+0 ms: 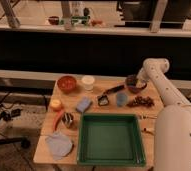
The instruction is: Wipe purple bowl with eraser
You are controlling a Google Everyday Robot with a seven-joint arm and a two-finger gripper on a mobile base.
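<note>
The purple bowl (133, 85) stands at the back right of the wooden table (46, 150), partly covered by my arm. My gripper (137, 80) reaches down from the white arm (164, 90) onto or just over the bowl's rim. Anything it holds is hidden, and no eraser shows in or at the bowl. A blue-grey rectangular block (83, 104) lies mid-table, left of the bowl and well away from the gripper.
An orange-red bowl (67, 83) and a white cup (88, 81) stand at the back left. A black brush (109, 95), a blue cup (121, 99) and dark grapes (141, 102) lie near the purple bowl. A green tray (111, 139) fills the front. A grey cloth (59, 145), a red chilli (59, 119) and a yellow fruit (55, 104) lie at left.
</note>
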